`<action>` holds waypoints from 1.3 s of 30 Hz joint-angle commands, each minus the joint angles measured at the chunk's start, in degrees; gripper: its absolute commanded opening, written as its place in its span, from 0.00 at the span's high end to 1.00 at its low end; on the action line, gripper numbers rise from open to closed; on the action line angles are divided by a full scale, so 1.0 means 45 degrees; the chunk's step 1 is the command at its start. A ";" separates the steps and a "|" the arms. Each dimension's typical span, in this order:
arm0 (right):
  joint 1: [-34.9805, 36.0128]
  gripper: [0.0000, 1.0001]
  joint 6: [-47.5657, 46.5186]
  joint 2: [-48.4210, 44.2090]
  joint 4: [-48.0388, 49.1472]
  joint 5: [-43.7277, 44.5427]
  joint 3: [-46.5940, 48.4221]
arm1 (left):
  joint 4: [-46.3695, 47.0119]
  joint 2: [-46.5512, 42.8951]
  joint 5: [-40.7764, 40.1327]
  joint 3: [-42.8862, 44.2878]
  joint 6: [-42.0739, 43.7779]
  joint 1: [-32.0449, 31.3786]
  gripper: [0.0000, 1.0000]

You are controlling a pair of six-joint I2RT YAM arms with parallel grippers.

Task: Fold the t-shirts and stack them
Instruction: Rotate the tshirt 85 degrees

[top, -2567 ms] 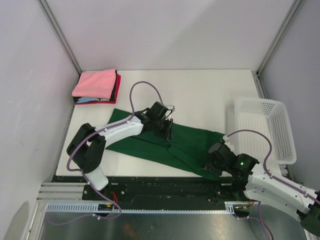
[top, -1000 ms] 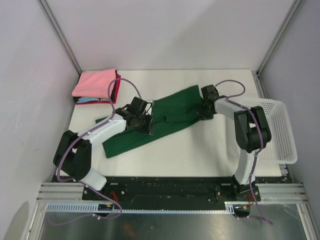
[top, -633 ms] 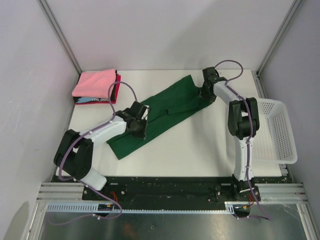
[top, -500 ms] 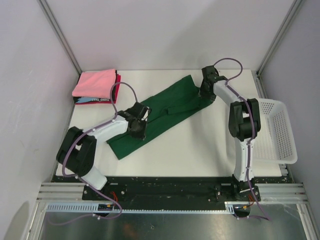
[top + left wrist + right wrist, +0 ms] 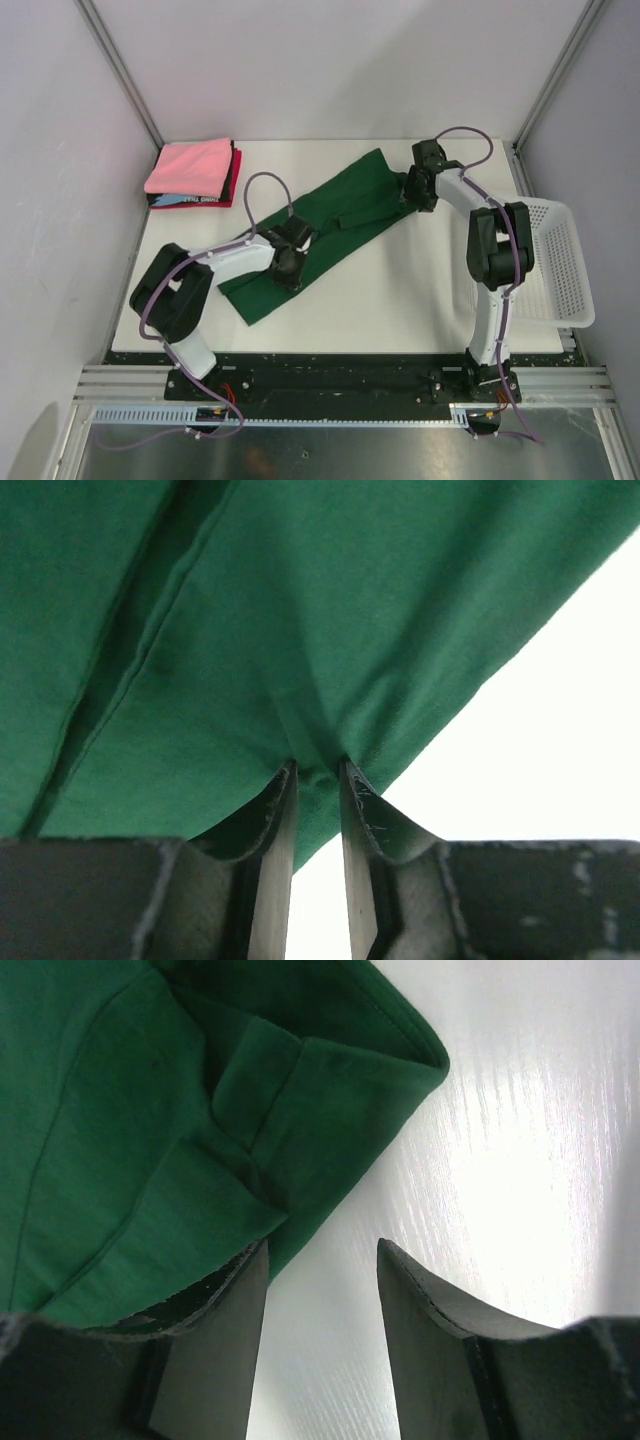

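A dark green t-shirt (image 5: 330, 222), folded into a long strip, lies diagonally across the white table. My left gripper (image 5: 290, 264) is shut on its near-left part; in the left wrist view the fingertips (image 5: 318, 770) pinch a ridge of the green cloth (image 5: 300, 610). My right gripper (image 5: 412, 196) stands open just off the strip's far right end. In the right wrist view its jaws (image 5: 322, 1250) frame bare table, with the green shirt's corner (image 5: 150, 1110) beside the left finger. Folded t-shirts (image 5: 193, 170), pink on top, are stacked at the far left corner.
A white mesh basket (image 5: 555, 260) stands at the right edge of the table, beside the right arm. Grey walls close in the table on the left, back and right. Purple cables loop above both arms.
The right gripper carried the shirt's end toward the far right, then opened and let it go. The left gripper slid to the left with its pinch of cloth, stretching the strip.
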 commanded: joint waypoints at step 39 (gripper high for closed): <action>0.0639 0.52 0.1621 -0.1545 0.1642 -0.0972 -0.1366 | 0.1013 -0.1198 0.0321 0.0670 -0.3404 -0.3781 0.73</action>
